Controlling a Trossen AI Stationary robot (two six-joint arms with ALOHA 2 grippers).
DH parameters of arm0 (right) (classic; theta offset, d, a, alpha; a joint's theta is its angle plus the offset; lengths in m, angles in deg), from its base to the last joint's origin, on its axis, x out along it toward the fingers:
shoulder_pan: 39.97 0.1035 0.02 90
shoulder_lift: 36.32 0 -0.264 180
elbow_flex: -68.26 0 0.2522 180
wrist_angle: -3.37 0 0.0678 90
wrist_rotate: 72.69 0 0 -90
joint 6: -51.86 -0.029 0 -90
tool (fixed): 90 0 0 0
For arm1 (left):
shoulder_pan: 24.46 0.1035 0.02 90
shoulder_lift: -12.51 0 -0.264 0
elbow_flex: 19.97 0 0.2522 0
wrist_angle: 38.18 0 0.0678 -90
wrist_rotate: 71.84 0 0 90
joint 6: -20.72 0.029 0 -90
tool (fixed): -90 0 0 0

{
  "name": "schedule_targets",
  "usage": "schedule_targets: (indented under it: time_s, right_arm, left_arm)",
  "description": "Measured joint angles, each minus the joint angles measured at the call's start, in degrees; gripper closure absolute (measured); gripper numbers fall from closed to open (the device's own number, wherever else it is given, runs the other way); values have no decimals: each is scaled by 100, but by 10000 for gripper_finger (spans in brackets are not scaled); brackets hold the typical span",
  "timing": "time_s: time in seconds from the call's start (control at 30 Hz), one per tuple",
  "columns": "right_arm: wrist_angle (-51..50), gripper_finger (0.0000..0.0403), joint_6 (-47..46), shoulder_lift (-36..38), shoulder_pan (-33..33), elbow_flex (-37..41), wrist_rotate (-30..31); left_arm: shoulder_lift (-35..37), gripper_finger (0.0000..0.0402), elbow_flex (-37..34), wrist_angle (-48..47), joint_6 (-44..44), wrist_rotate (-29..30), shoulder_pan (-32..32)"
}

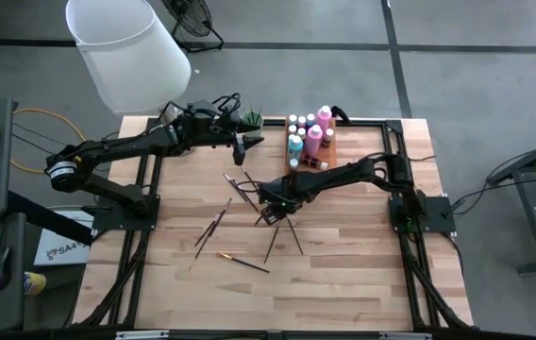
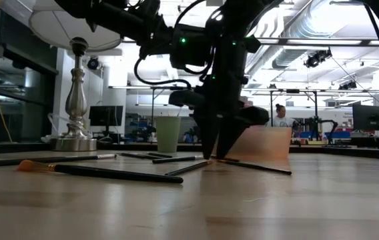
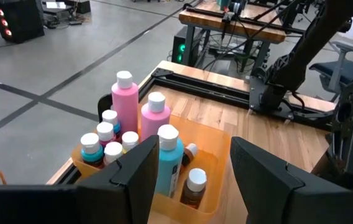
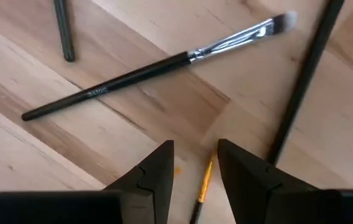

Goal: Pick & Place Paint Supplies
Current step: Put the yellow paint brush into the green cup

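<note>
paint bottles [image 3: 128, 107] upright in orange tray [image 3: 214, 163]

Bottles [image 1: 308, 132] in tray [image 1: 328, 151] at table's [image 1: 362, 274] far edge; brushes [image 1: 213, 225] scattered mid-table, left of center; lamp [image 1: 126, 52] off far-left corner.

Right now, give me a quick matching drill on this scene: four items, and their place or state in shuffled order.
Items:
1. right gripper
2. left gripper
3. tall pink bottle
4. orange-tipped brush

Places or states:
A. standing in the orange tray with the other paint bottles
B. lying flat on the bare table, toward the near side, apart from the arms
C. jaws open, raised, looking toward the tray
D. jaws open, down at the table over a thin black-handled brush

Pairs: 1-D, 2-C, 3-A, 4-B
</note>
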Motion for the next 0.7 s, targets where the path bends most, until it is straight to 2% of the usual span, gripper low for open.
schedule_targets:
  time_s: [0.7]
  right_arm:
    - [-80,283,-175,-156,63,-27,-61]
  left_arm:
    - [0,206,0,-29,1,-1,1]
